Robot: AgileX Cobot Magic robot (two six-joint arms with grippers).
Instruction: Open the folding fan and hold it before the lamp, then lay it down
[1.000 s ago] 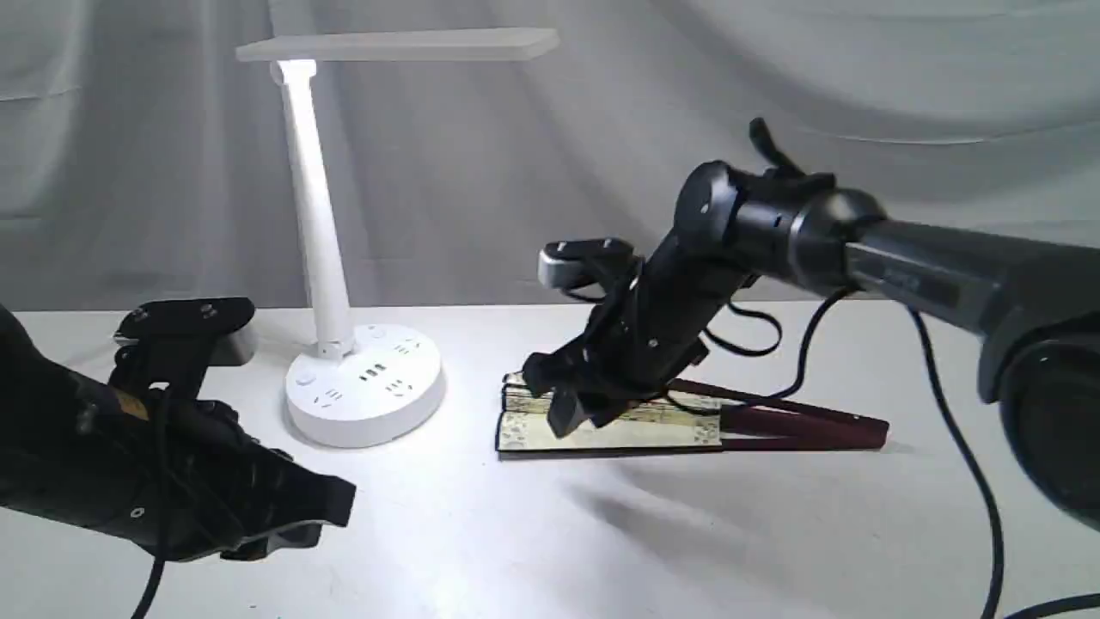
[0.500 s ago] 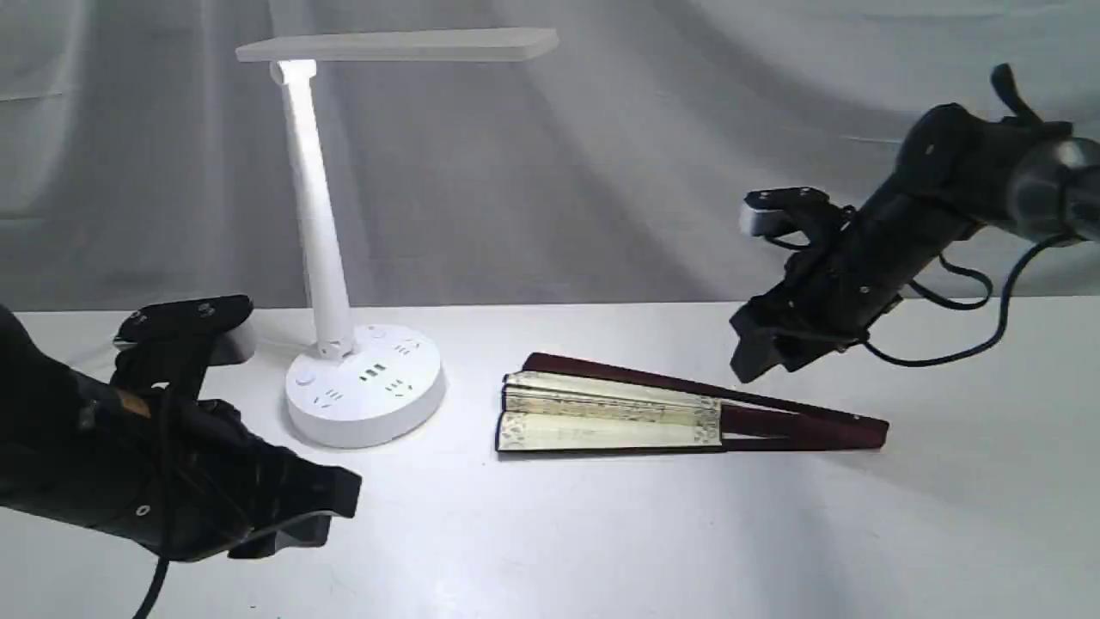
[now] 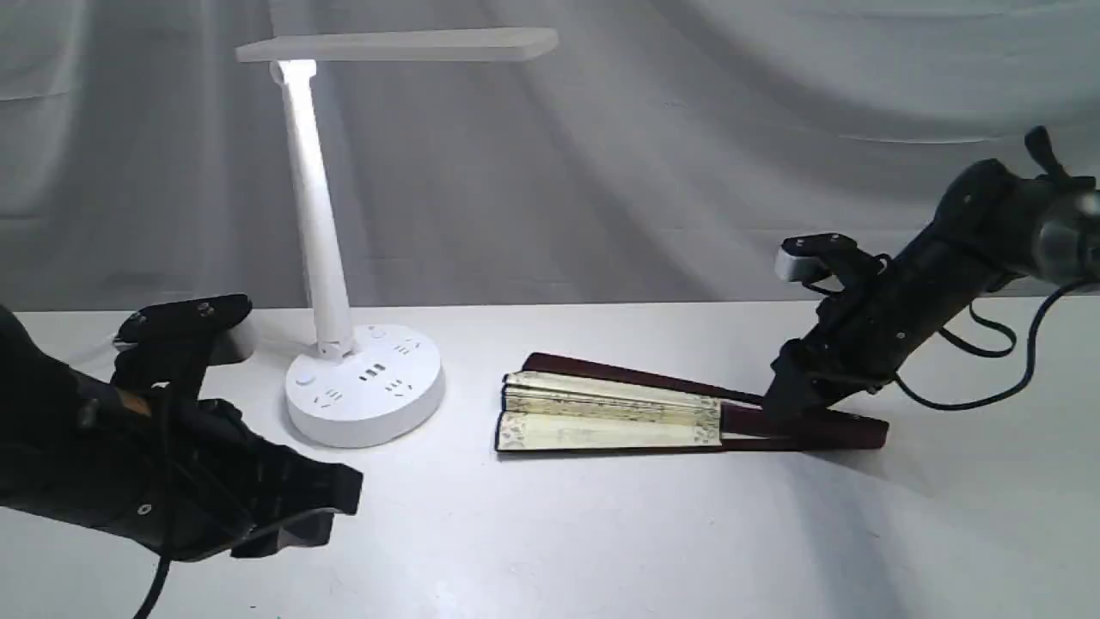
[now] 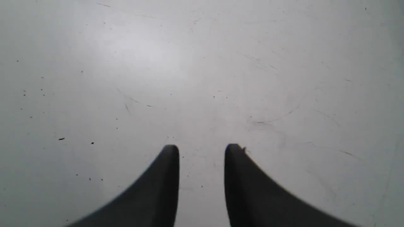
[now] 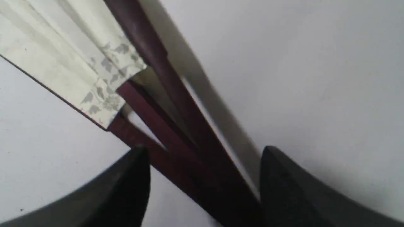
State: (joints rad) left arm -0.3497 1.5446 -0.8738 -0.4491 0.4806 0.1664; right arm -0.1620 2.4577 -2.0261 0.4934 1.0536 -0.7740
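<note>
The white table [image 3: 601, 550] carries the lit lamp [image 3: 320, 215] left of centre, upright on its round base. Near that base but apart from it, the folding fan [image 3: 601, 414] lies flat and only slightly spread, leaf end toward the lamp, maroon ribs pointing right. The right gripper [image 3: 786, 402] sits low at the rib end, jaws wide apart astride the ribs, not clamped. The left gripper [image 3: 322, 507] hovers at front left, jaws parted over bare table, holding nothing.
</note>
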